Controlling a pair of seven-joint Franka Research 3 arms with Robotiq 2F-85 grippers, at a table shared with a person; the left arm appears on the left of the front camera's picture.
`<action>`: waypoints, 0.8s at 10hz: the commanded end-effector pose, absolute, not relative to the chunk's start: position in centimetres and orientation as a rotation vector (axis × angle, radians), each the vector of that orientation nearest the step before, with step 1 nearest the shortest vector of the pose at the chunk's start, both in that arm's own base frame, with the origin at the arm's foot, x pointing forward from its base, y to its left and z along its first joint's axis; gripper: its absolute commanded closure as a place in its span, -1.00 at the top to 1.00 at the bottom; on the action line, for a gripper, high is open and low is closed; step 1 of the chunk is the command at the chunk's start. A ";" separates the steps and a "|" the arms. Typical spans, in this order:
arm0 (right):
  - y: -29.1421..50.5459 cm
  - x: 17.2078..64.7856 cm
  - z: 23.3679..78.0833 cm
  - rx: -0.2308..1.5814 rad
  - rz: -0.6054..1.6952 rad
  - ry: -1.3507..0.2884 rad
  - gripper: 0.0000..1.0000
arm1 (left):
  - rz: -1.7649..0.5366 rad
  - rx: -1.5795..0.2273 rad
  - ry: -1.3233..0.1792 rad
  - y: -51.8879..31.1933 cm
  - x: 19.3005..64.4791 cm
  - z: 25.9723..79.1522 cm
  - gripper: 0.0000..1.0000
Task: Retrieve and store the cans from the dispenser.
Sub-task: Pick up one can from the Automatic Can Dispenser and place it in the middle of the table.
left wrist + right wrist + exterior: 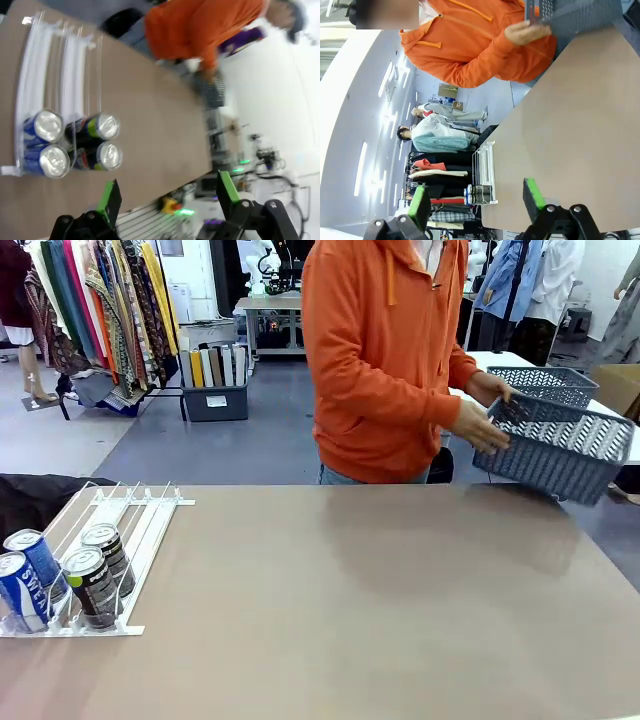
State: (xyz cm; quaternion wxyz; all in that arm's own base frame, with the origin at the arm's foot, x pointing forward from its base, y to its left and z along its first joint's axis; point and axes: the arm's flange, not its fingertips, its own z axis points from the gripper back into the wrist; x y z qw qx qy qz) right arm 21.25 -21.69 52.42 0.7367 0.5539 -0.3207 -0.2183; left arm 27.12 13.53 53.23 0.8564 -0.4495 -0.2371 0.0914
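A white-and-clear dispenser (150,515) is seen lying flat at the near left of the worktop (380,610), its rail lanes running away toward the far side; four cans are gathered at its near end, standing upright in two lanes side by side; two blue cans (20,592) are placed in the left lane, one behind the other; two dark cans (93,587) are placed in the lane just to their right, likewise one behind the other; the far stretch of the lanes is left bare.

In the left wrist view the left end effector (167,182) is held above the near edge of the worktop with its green-padded fingers (110,192) spread wide and nothing between them; the silver tops of the cans are seen just beyond it, clear of both fingers.

In the right wrist view the right end effector (475,195) is likewise spread wide and carries nothing; the dispenser is seen well apart from it, across the worktop.

At the far side a person (385,360) in an orange hoodie is seen; a grey-blue lattice basket (560,450) is gripped by both hands (478,427) at the far right corner, tilted; whether it touches the worktop cannot be told.
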 end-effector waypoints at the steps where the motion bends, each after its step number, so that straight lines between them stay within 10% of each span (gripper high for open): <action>1: -21.8 21.3 52.8 1.234 -0.461 -0.733 1.00 | 0.119 -0.535 -0.289 6.6 29.8 54.2 1.00; 5: -21.8 21.3 52.8 1.234 -0.461 -0.733 1.00 | 0.083 -0.145 -0.143 -0.1 35.2 51.2 1.00; 8: -21.8 21.3 52.8 1.234 -0.461 -0.733 1.00 | 0.085 -0.212 -0.216 -1.8 34.3 50.9 1.00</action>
